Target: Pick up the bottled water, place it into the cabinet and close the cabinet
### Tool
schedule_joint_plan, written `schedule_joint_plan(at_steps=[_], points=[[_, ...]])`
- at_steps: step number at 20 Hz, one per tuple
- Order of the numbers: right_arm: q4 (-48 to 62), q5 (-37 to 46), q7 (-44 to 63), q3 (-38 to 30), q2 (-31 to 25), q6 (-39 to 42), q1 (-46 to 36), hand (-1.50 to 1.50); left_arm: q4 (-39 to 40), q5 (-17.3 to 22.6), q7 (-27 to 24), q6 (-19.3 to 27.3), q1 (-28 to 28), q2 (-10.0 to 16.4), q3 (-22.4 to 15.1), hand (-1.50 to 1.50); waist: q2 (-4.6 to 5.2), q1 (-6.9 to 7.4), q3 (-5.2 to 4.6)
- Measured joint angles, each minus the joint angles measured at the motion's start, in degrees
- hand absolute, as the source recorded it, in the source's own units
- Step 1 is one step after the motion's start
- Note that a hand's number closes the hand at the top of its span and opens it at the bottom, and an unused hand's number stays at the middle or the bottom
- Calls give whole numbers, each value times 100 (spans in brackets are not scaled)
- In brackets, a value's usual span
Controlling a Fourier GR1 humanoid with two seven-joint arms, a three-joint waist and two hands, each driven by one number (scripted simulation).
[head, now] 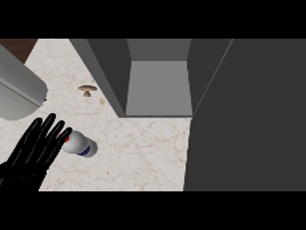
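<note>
Left hand (pixel 32 148), fingers straight, beside bottled water (pixel 84 145) on counter (pixel 142 152), nr open cabinet (pixel 159 85).

The bottle (pixel 81 145) stands upright on the pale worktop (pixel 135 152), white with a blue mark and seemingly a red cap. Beyond it, the grey cabinet (pixel 159 85) stands open, its door (pixel 255 117) swung right.
</note>
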Motion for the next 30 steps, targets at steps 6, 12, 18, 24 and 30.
schedule_joint_plan(at_steps=[6,12,18,24,30], points=[[-300,-89,6,400,60,15,679,-150,-327,1073,385,-437,649,406,596,-150,1,11,3],[-600,-184,-331,612,8,275,1497,-150,-162,1382,246,-1025,1034,477,1021,-150,0,-5,4],[-501,-289,-541,553,-63,398,1555,-150,202,1482,65,-1575,1192,465,1426,-150,4,5,3],[-623,-93,-621,752,-72,372,1779,-150,483,1482,-147,-2007,1191,362,1736,-150,5,-2,6],[-351,-19,-1049,784,-91,505,1914,-150,1116,1479,-255,-2111,843,420,2188,-150,8,-18,7]])
